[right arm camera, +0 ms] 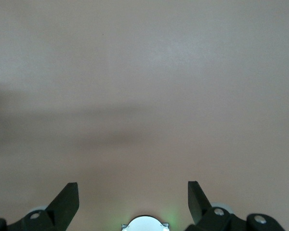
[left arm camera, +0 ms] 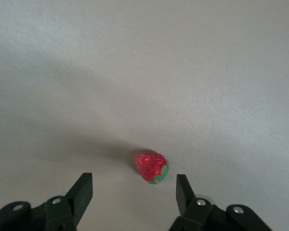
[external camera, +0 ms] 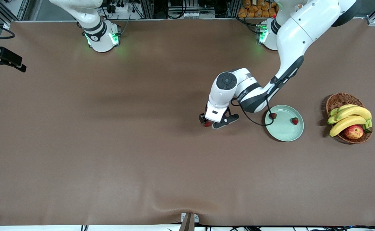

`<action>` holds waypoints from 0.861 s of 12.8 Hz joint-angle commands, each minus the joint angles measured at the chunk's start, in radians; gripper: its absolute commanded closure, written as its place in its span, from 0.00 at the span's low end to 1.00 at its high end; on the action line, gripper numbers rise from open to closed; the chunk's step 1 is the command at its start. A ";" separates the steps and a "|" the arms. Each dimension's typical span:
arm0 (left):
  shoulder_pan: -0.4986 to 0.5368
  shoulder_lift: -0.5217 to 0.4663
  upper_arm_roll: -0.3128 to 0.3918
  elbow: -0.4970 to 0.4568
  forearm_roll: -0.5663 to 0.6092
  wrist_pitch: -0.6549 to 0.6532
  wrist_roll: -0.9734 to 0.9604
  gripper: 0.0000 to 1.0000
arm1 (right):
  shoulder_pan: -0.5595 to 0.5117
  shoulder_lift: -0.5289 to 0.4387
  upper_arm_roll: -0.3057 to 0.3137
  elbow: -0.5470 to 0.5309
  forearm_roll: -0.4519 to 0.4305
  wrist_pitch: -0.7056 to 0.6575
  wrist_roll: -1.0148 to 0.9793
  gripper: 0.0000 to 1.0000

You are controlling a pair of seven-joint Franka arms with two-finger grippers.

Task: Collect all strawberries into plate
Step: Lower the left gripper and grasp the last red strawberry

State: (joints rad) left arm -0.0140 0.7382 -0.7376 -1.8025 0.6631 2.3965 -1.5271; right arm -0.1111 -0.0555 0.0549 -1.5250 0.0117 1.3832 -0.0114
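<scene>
- Strawberries: two [external camera: 273, 115] [external camera: 295, 121] already lie in the plate [external camera: 283, 132], one at its rim nearest the robots' edge of the table, the other toward the left arm's end of the table.
- Third strawberry [left arm camera: 151, 167] lies on the bare table [external camera: 110, 144], beside the plate toward the table's middle.
- Left hand [left arm camera: 134, 190] is still above this berry, fingers apart, not touching it.
- Right hand [right arm camera: 133, 197] is spread wide over bare table; its arm waits near its base at the robots' edge.
- Basket [external camera: 336, 101] with bananas [external camera: 349, 117] and an apple [external camera: 353, 131] stands near the left arm's end.
- Progress, as a judgement: two of three collected; gripping, carrying and dropping the last remain.
</scene>
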 commanded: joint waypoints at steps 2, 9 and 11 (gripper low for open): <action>-0.099 0.052 0.072 0.086 0.004 0.006 -0.051 0.30 | 0.042 0.025 0.013 0.026 -0.041 -0.009 0.013 0.00; -0.144 0.079 0.129 0.112 0.012 0.007 -0.056 0.32 | -0.039 0.025 0.005 0.034 0.008 0.014 0.014 0.00; -0.146 0.092 0.129 0.121 0.012 0.018 -0.054 0.34 | -0.041 0.025 0.005 0.036 0.008 0.014 0.014 0.00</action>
State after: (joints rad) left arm -0.1482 0.8091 -0.6125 -1.7115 0.6629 2.4012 -1.5715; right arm -0.1382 -0.0431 0.0497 -1.5171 0.0037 1.4046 -0.0070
